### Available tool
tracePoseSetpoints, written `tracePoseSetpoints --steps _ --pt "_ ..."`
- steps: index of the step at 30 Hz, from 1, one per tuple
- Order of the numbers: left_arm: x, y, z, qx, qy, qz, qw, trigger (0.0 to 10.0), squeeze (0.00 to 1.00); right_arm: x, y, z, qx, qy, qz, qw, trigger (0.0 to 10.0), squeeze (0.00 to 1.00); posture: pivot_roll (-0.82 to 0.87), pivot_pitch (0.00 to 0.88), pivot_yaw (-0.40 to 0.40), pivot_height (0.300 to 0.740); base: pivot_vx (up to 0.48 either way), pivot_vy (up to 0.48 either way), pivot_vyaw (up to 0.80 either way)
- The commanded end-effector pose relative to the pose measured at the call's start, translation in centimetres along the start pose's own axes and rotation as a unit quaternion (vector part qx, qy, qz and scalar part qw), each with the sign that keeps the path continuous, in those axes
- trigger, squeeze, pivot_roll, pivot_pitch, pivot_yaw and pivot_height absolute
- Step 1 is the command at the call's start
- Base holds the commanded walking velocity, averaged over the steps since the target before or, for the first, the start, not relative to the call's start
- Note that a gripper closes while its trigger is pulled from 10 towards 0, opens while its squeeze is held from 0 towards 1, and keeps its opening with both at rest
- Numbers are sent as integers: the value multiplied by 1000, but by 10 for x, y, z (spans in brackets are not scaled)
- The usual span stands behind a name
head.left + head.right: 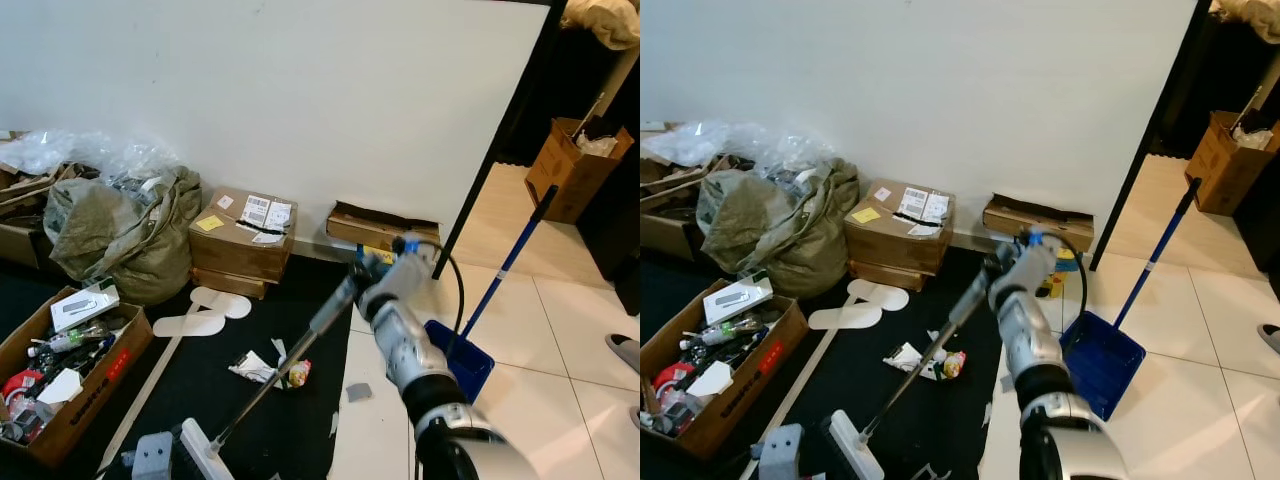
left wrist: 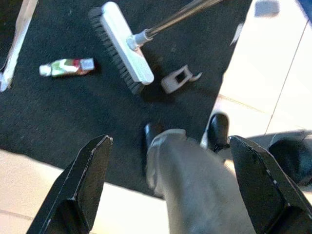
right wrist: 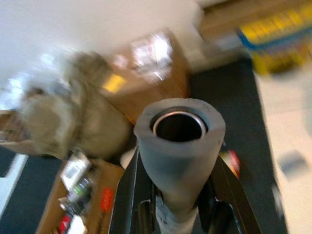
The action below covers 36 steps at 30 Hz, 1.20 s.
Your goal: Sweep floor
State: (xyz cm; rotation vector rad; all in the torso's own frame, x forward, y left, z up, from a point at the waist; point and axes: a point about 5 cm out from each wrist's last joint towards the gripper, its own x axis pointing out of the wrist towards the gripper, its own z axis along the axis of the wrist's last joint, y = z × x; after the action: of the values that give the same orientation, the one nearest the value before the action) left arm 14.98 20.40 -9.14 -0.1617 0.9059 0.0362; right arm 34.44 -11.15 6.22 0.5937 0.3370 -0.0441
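Clamped around the upper end of the broom (image 1: 300,350), the right gripper (image 3: 178,195) is seen with its fingers closed on the grey handle; the left gripper (image 2: 161,185) hangs spread and empty above the floor. For a good stroke, the brush head (image 2: 122,48) should probably be kept flat and drawn toward the dustpan (image 1: 460,362), gathering the litter (image 1: 270,370) on the dark mat (image 1: 290,420). From the right gripper the handle runs down and to the left, ending at the head. A small bottle (image 2: 66,67) lies just beside the head.
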Motion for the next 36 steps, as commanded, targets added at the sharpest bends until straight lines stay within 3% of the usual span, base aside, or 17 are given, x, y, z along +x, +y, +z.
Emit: tracePoseSetpoints --steps 1,11,13,14,15,16,19,21,22,23,29,33,36 --pt "-1 -1 -4 14 6 -6 1000 10000 0 -1 0 -3 36 -5 -13 999 10000 0 -3 82 -48 740 0 0 0" --pt "-3 2 -8 34 12 -13 999 10000 0 -6 -16 -8 41 -25 -69 997 10000 0 5 108 -24 740 0 0 0" --pt "-3 2 -5 46 10 -20 999 10000 0 -9 -22 1 -28 -70 -88 993 10000 0 -2 113 -17 740 0 0 0" --pt "-3 2 -5 46 10 -20 999 10000 0 -9 -22 1 -28 -70 -88 993 10000 0 -2 113 -17 740 0 0 0" --pt "-2 1 -4 49 9 -22 999 10000 0 -10 -23 7 -79 -90 -90 989 10000 0 -5 113 -16 740 0 0 0" --pt "-2 1 -4 49 9 -22 999 10000 0 -10 -23 7 -79 -90 -90 989 10000 0 -5 113 -16 740 0 0 0" --pt "-1 -1 -2 50 7 -26 998 10000 0 -12 -26 17 -197 -118 -111 967 10000 0 -10 110 -14 740 0 0 0" --pt "-1 -1 -2 50 7 -26 998 10000 0 -12 -26 17 -197 -118 -111 967 10000 0 -10 110 -14 740 0 0 0" --pt "-1 -3 -2 50 7 -28 998 10000 0 -12 -33 22 -260 -119 -140 948 10000 0 -19 104 -16 740 0 0 0" --pt "-1 -4 -3 50 8 -29 998 10000 0 -12 -38 25 -280 -117 -156 940 10000 0 -21 101 -14 740 0 0 0" --pt "-1 -4 -5 42 10 -26 999 10000 0 -13 -46 45 -305 -146 -186 922 10000 0 -38 107 -10 740 0 0 0" --pt "-1 -6 -6 44 11 -29 999 10000 0 -14 -40 68 -333 -207 -170 904 10000 0 -46 103 -6 740 0 0 0" --pt "-1 -6 -6 41 10 -29 999 10000 0 -14 -31 79 -335 -240 -137 901 10000 0 -55 111 -1 740 0 0 0"
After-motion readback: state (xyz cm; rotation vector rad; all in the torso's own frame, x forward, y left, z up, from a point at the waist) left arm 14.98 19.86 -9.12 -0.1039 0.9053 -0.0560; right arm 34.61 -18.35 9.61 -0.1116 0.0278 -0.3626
